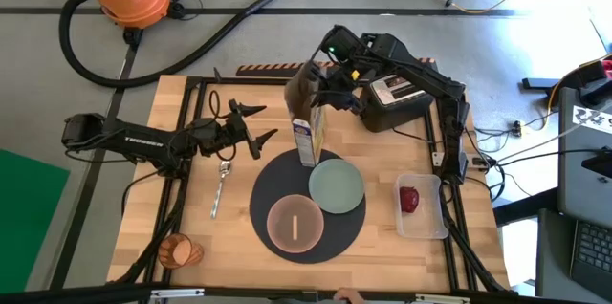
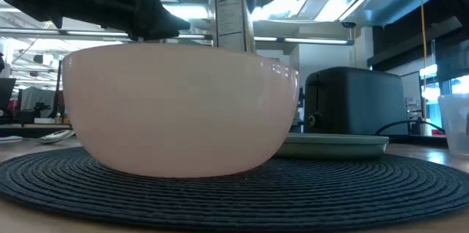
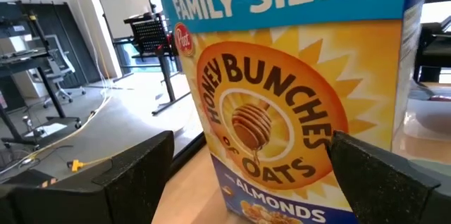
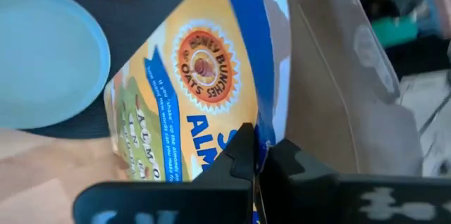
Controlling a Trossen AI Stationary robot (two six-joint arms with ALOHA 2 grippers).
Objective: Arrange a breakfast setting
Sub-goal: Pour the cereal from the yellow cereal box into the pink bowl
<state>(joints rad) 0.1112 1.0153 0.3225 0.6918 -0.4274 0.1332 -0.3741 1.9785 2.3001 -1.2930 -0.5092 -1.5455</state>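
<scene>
A: High view: cereal box [image 1: 308, 132] stands mid-frame at the mat's [image 1: 273, 184] upper edge; right gripper [image 1: 323, 94] is clenched on its top flap; left gripper [image 1: 256, 128], spread wide, sits left.

B: Right wrist view: only the flap is pinched. It could tear or slip, tipping the box onto the green plate [image 4: 42, 55].

Cereal box [image 1: 310, 134] stands upright at the mat's [image 1: 273, 182] back edge, blocking the way between left end effector [image 1: 260, 128] and toaster [image 1: 397, 98], with spoon [image 1: 221, 187] on the bench [image 1: 239, 237] left of the mat, open wood around it.
</scene>
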